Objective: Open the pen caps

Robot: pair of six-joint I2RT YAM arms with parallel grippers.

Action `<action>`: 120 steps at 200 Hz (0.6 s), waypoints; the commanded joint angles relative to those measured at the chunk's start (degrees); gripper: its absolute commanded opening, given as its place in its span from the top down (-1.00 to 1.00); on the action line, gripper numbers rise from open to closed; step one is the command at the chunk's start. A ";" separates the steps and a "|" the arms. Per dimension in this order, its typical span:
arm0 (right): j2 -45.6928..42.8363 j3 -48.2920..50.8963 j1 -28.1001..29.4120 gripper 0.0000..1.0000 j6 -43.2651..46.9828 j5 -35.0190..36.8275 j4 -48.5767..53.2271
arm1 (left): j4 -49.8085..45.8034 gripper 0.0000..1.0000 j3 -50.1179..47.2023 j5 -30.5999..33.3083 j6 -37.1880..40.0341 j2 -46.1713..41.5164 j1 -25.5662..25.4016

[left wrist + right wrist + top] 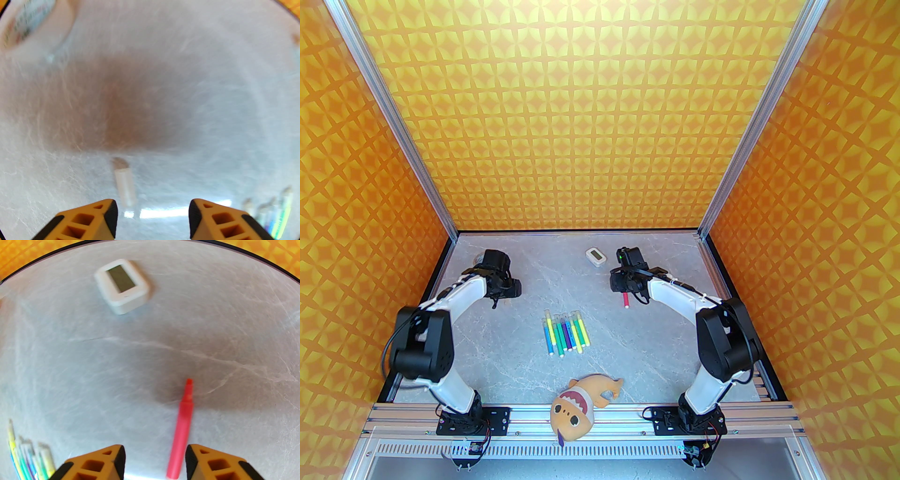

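The left hand (152, 211) hangs low over the far-left part of the grey marbled desk (525, 375), its orange fingers (110, 215) spread with nothing between them; a loose pen cap (125, 187), pale and translucent, lies flat on the desk just ahead of them, nearer the left finger and apart from any pen; a roll of tape (35, 21) lies beyond it toward the far-left corner; the right hand (155, 456) is likewise spread, over the far-right part of the desk; a pink-red pen (181, 427) lies there bare-tipped, its point aimed far and its near end running in just beside the right finger, though I cannot tell whether they touch; a white device with a small screen (121, 285) sits farther off to the left; between the arms a row of coloured pens (565, 333) lies side by side at mid-desk, their far ends pale; a plush fish (581, 403) rests at the near edge.
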State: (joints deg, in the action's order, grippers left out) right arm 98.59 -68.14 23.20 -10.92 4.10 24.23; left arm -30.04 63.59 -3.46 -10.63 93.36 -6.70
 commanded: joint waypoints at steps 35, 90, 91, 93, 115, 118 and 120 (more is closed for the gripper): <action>-1.59 -2.41 6.33 -0.03 2.88 -7.79 7.93 | 15.95 -0.44 -10.34 -11.99 -2.06 -13.11 -0.16; -0.79 -2.37 10.47 -0.05 1.86 -10.57 13.21 | 23.45 -0.63 -17.82 -14.76 -1.50 -19.18 -0.16; -0.78 -2.36 10.56 -0.05 1.82 -10.63 13.34 | 23.54 -0.64 -18.03 -14.79 -1.50 -19.27 -0.16; -0.70 -2.37 10.68 -0.04 1.70 -10.63 13.58 | 23.85 -0.64 -18.28 -14.81 -1.50 -19.45 -0.16; 0.03 -2.35 12.23 -0.05 1.09 -11.05 15.81 | 26.70 -0.66 -20.72 -15.06 -1.35 -21.16 -0.15; 0.21 -2.39 12.41 -0.05 0.94 -11.20 16.09 | 26.99 -0.66 -21.03 -15.12 -1.31 -21.34 -0.16; 0.27 -2.47 12.51 -0.05 0.93 -11.28 16.33 | 27.15 -0.66 -21.16 -15.16 -1.32 -21.55 -0.16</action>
State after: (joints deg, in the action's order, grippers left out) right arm 98.15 -69.49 34.30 -8.97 -5.19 35.99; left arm -8.23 44.88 -16.45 -12.14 74.26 -6.74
